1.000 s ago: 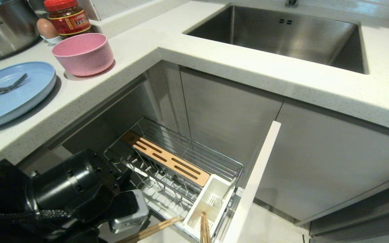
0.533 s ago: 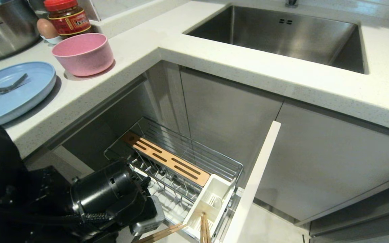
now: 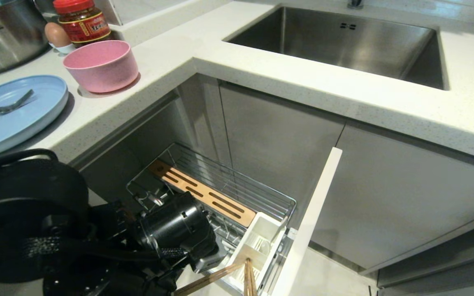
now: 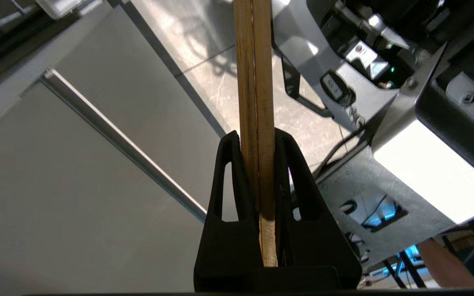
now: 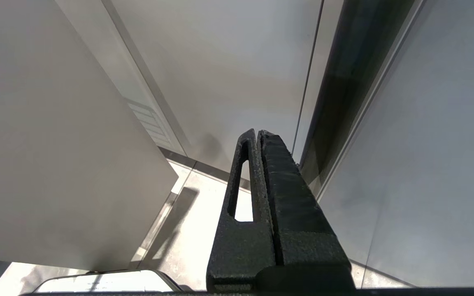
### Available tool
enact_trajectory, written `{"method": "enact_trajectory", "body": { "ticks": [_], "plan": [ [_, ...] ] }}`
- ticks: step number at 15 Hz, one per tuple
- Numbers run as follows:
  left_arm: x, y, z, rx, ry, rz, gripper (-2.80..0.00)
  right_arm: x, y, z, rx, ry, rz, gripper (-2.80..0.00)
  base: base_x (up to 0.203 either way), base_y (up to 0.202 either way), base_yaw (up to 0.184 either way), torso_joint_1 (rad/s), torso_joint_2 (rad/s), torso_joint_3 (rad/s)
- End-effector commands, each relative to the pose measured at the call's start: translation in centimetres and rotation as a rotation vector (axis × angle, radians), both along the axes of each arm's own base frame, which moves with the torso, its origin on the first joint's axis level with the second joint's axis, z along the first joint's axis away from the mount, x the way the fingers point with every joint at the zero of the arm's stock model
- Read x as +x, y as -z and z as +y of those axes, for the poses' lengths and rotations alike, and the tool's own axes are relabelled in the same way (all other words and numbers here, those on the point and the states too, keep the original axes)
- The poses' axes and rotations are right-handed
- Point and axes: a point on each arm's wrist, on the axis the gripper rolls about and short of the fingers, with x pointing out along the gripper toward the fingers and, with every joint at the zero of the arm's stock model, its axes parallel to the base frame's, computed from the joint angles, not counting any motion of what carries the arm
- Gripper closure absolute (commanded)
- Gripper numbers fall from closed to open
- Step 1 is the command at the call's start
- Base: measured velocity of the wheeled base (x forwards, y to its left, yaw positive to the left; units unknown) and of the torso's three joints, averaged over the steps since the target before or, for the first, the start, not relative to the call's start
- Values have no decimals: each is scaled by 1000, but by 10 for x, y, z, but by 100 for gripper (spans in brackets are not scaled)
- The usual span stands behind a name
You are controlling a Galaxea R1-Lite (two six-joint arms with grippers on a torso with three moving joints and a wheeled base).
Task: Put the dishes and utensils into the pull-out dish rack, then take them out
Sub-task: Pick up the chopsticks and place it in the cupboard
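Note:
My left gripper is shut on a pair of light wooden chopsticks, held side by side. In the head view the left arm is low at the front left, over the near end of the pull-out dish rack. The held chopsticks reach to the rim of its white utensil cup. Two more wooden sticks stand in that cup. The light-blue plate with the fork on it and the pink bowl sit on the counter at the left. The right gripper is shut and empty, out of the head view.
A steel pot, a red-lidded jar and an egg stand behind the bowl. The steel sink is at the back right. The rack's white front panel juts out from grey cabinet doors.
The left arm has swung right and forward over the rack. The held chopsticks' tips went from short of the cup to its rim. The grip has not changed.

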Motion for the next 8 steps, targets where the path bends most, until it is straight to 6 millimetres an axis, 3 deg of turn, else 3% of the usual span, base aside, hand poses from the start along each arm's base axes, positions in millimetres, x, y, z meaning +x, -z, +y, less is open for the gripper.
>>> {"method": "enact_trajectory", "body": {
  "ticks": [1, 8],
  "plan": [
    [7, -2, -10, 8, 2, -18, 0, 0, 0, 0, 1, 0, -5, 0, 0, 0, 0, 0, 0, 0],
    [20, 6, -26, 54, 3, -34, 0, 0, 0, 0, 1, 0, -5, 0, 0, 0, 0, 0, 0, 0]
  ]
}}
